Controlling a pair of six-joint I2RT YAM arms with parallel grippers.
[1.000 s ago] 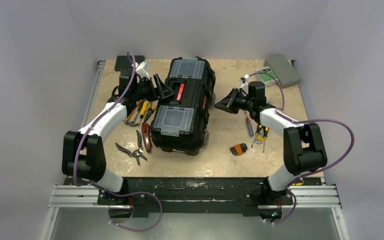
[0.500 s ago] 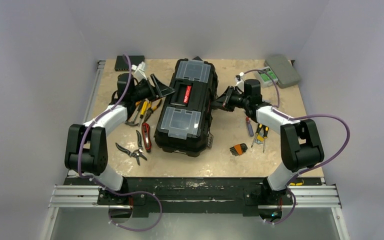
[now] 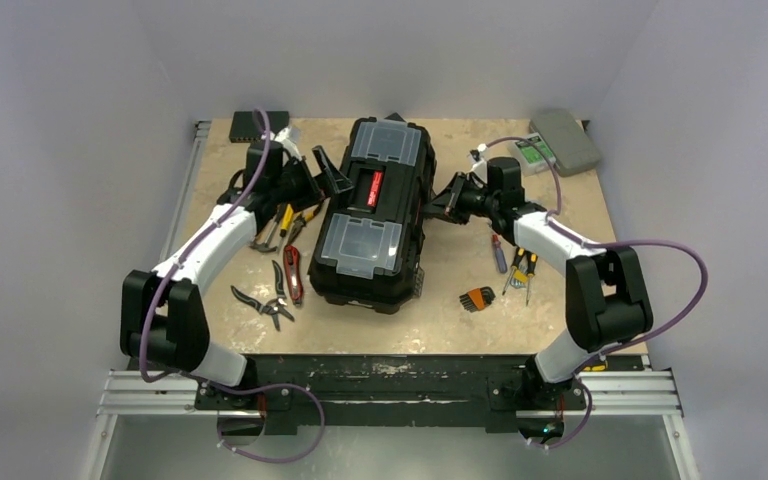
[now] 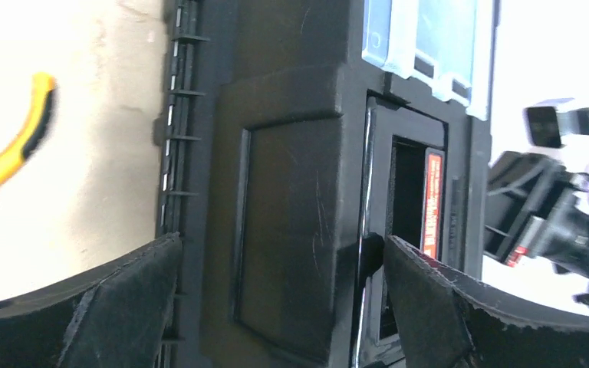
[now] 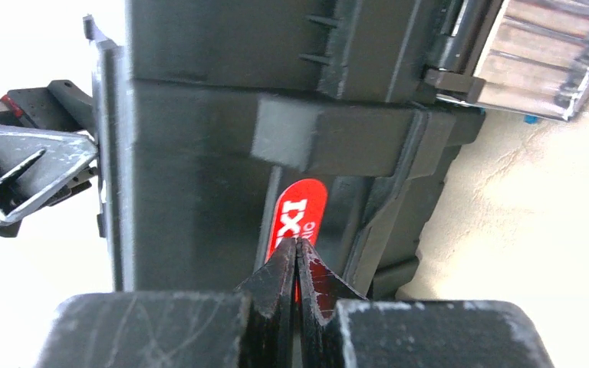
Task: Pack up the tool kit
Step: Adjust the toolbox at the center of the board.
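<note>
The toolbox point(image 3: 372, 215) is lying lid shut between the two claws, each claw being pointed at one of its long sides. The left claw point(image 3: 330, 178) is being held spread wide with nothing in it. Its fingers point(image 4: 123, 307) are being kept either side of the lid's middle stretch, with the handle recess and its red label point(image 4: 432, 203) straight ahead, seemingly so that the lid or handle can be taken from this side. The right claw point(image 5: 297, 247) is being kept fully closed on nothing, its tips being set at a red logo point(image 5: 295, 218) on the wall just ahead. This is judged to be a brace, so that the box is not being pushed off while the other side is worked, though true contact cannot be told. Tools are being left loose on the table point(image 3: 450, 330): yellow-handled pliers point(image 4: 15, 146) lie outboard of the left claw and hex keys point(image 3: 477, 298) lie back toward the base from the right claw. The packing is judged hardly begun.
</note>
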